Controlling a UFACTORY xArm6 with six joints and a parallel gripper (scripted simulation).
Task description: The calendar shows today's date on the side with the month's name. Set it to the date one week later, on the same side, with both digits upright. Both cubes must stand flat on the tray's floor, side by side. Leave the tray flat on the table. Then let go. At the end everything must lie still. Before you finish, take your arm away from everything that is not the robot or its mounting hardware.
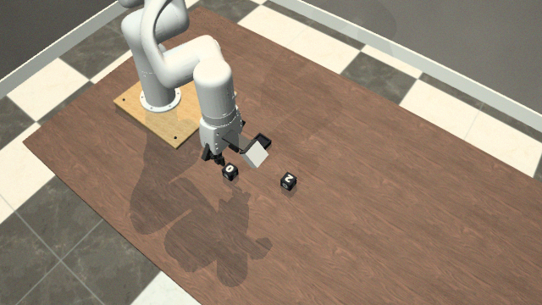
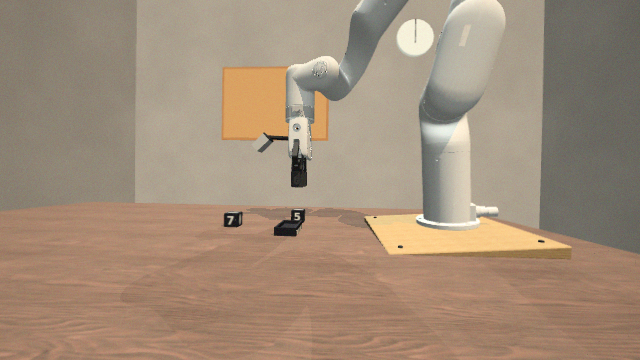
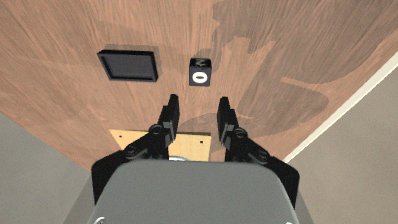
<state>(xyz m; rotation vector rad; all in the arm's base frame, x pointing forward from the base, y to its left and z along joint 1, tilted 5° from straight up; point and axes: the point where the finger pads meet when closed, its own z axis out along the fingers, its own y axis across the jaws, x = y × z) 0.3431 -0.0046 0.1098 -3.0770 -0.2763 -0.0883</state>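
Tray (image 1: 267, 146) (image 2: 286, 234) (image 3: 133, 80) on table (image 1: 360, 191) (image 2: 200, 290) (image 3: 280, 30); cubes (image 1: 229, 171) (image 1: 288, 181) (image 2: 298, 215) (image 2: 233, 219) (image 3: 200, 73) outside tray, apart.

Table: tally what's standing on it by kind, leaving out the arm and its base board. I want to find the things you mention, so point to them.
Cubes (image 1: 229, 172) (image 2: 298, 216) (image 3: 200, 73): 2
Tray (image 1: 269, 143) (image 2: 286, 232) (image 3: 155, 78): 1
Total: 3

Even, moderately bright light casts the arm's soft-edged shadow (image 1: 190, 229) across the brown tabletop (image 1: 381, 191) (image 2: 200, 300) (image 3: 175, 30).
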